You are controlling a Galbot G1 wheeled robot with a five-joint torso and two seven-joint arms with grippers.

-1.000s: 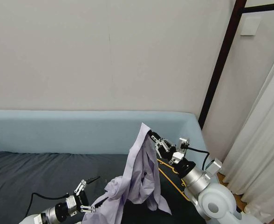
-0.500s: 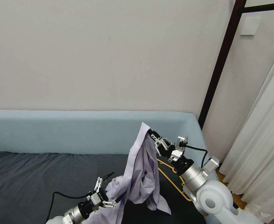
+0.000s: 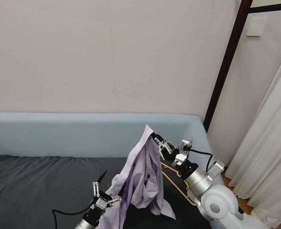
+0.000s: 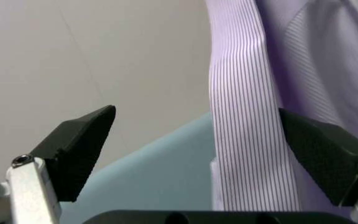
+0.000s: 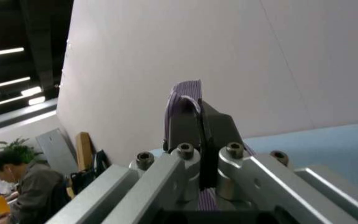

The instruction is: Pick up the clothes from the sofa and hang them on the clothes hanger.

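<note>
Right gripper (image 3: 156, 140): jaws closed on a pinch of the shirt (image 3: 144, 174) at its upper edge. A fold of striped cloth is seen pressed between them in the right wrist view. The gripper is held raised at 12 o'clock of the garment.

Left gripper (image 3: 103, 189): jaws spread wide and nothing gripped. It is placed at 8 o'clock of the shirt, against its lower folds. In the left wrist view a striped panel hangs in the gap between them; contact cannot be told.

Shirt: lilac, finely striped, hung from the right jaws in a long drape. Its lowest folds are gathered down at the seat, at 6 o'clock.

Sofa (image 3: 59, 136): pale blue back, dark grey seat.

Clothes hanger (image 3: 176, 187): yellow wire, lying on the seat at 4 o'clock of the shirt, partly hidden by the right arm.

Progress, as judged: the pick-up is largely done, with most of the garment lifted off the seat. The hanging is not begun, as the hanger is untouched and no part of the shirt is threaded on it.
</note>
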